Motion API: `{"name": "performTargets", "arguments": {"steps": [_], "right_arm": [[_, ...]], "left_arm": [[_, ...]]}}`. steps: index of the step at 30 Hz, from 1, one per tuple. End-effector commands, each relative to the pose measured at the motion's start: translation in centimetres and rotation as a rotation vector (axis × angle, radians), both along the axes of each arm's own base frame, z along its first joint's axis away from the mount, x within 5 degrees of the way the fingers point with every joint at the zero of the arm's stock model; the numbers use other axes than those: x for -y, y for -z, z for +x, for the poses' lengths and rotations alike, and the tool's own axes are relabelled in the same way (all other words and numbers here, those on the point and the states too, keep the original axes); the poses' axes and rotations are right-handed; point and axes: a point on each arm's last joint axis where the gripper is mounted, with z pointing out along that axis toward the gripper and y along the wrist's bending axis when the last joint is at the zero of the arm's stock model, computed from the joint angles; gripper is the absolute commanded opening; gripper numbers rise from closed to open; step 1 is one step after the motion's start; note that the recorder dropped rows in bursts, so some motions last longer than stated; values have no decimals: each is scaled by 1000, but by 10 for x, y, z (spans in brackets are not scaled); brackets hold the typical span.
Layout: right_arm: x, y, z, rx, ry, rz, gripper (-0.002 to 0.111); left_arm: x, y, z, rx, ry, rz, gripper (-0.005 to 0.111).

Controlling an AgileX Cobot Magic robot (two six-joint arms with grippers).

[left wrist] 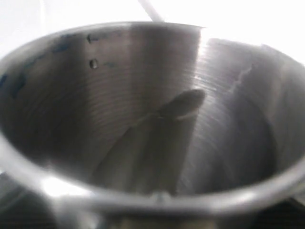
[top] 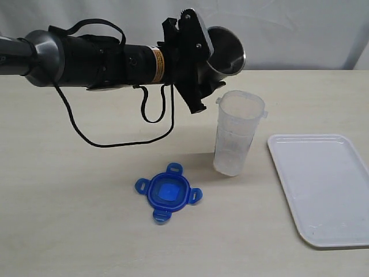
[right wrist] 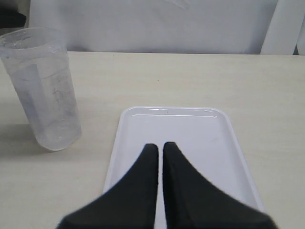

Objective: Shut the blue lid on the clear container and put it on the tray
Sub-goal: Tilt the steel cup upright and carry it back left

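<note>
Blue lid lies flat on the table, its four tabs spread out. It is near the clear container and not touching it. The container stands upright and open-topped, between the lid and the tray in the exterior view. The tray rests flat on the table just beside the container, with a gap between them.

My left claw hangs in the air above the table, clamped on a steel cup. The cup is tipped over sideways, so my left wrist view looks straight into its shiny inside. It sits higher than the container's rim and apart from it. A black cable loops down from that arm toward the tabletop.

My right claw is closed, its fingertips pressed together on nothing. It hovers over one end of the tray, with the container off to one side.
</note>
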Motion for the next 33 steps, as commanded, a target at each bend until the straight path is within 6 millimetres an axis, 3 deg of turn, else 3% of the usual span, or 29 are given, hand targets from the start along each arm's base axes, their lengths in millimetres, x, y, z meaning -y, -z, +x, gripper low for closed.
{"name": "performTargets", "arguments": {"steps": [1,12,17,20,23,26,28,33], "right_arm": [[0,1,0,5,3,2,4],[0,1,0,5,3,2,4],[0,1,0,5,3,2,4],[0,1,0,5,3,2,4],[0,1,0,5,3,2,4],[0,1,0,5,3,2,4],[0,1,0,5,3,2,4],[0,1,0,5,3,2,4]], "left_arm": [[-6,-18,5,-72,-89,-195,0],[-77,-24,34,-228,-326,-521,0],[-116,-29,45,-205,-374,-596,0],[-153,-20,55,-206,-478,-655,0],[-182,4,64,-204,-476,-723,0],[-192,32,70,-206,-490,-729,0],[-192,63,74,-171,-480,-663,0],[-200,103,79,-131,-557,-756,0]]}}
